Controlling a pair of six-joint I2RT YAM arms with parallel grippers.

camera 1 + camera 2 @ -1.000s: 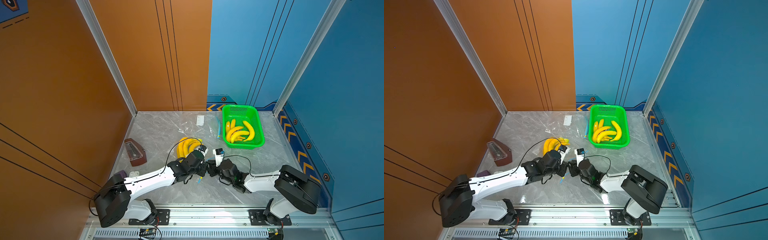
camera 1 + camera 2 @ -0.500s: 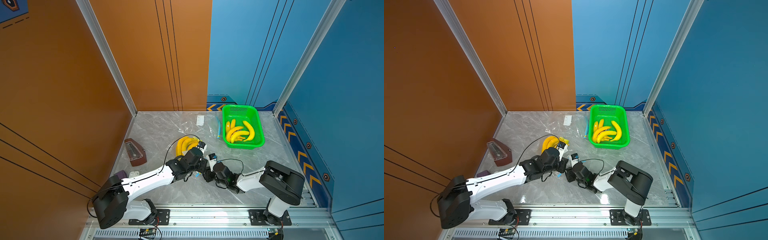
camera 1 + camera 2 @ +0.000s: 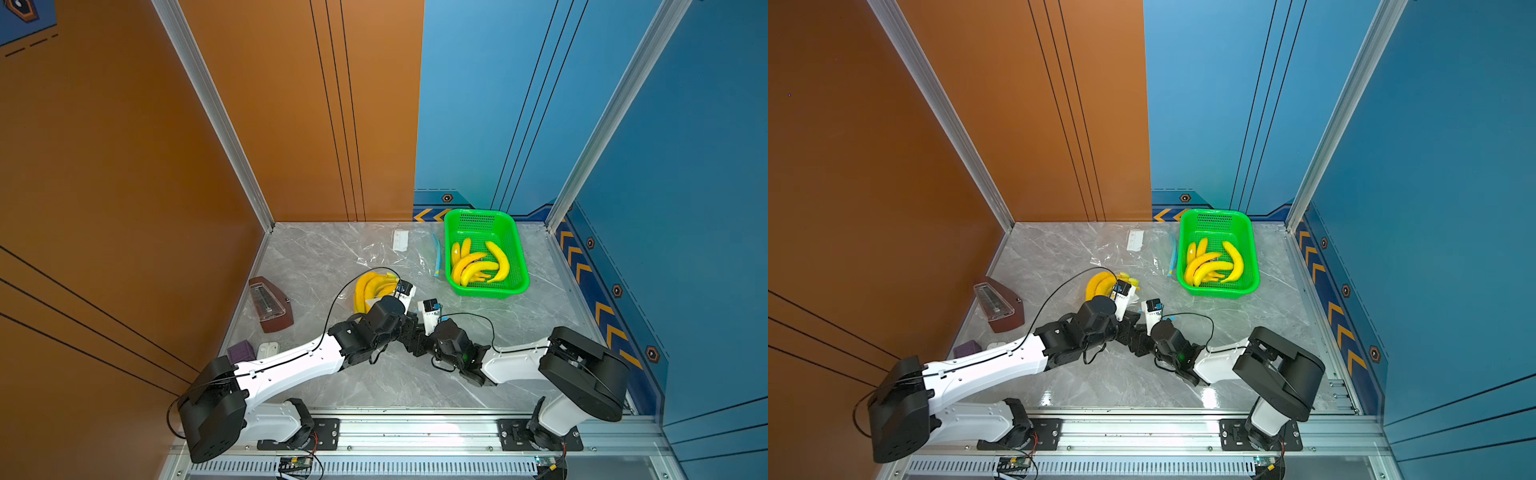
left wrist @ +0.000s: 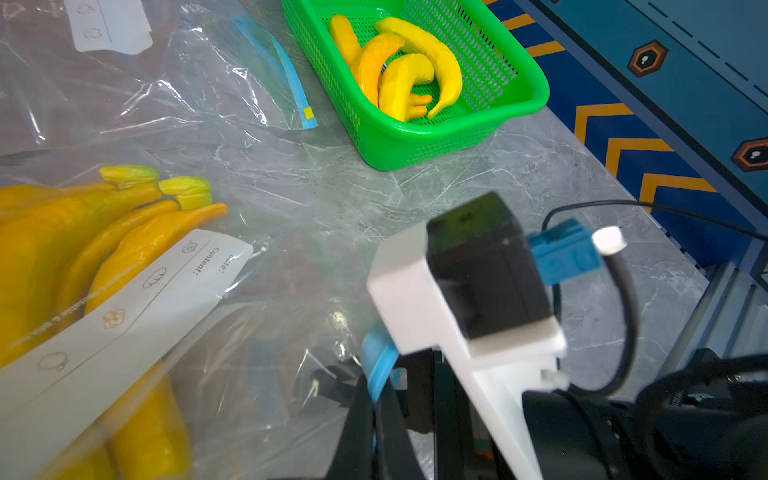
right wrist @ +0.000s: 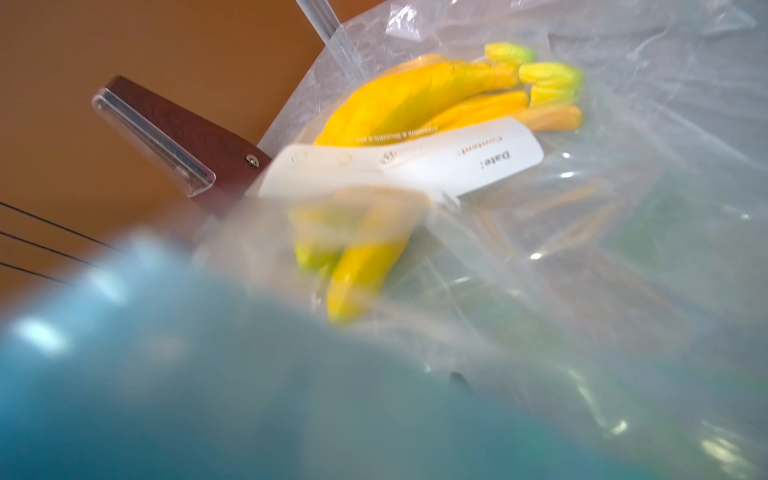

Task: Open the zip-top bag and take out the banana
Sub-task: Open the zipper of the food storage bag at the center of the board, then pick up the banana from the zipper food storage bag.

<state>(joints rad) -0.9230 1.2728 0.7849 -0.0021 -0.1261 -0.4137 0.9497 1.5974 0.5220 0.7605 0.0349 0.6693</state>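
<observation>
We look down on a grey marbled bench (image 3: 374,386), shut in by an orange wall (image 3: 124,166) on the left and blue walls (image 3: 478,104) at the back right and right, with aluminium posts (image 3: 217,116) between the panels. A clear bag (image 4: 270,286) lies left of the bench's middle, with a bunch of bananas (image 3: 368,286) inside it. The left claw (image 4: 379,415) is closed, pinching the bag's blue zip strip (image 4: 376,361). The right claw (image 3: 415,338) meets it there, close by the strip. Its wrist view is blurred, so we cannot tell how its jaws stand. A green basket (image 3: 490,293) of loose bananas (image 3: 478,268) stands in the back right corner, and an empty bag (image 3: 382,257) lies beside it near the back edge. A brown case (image 3: 270,307) lies at the left edge, with a purple block (image 3: 241,351) nearer the front.
</observation>
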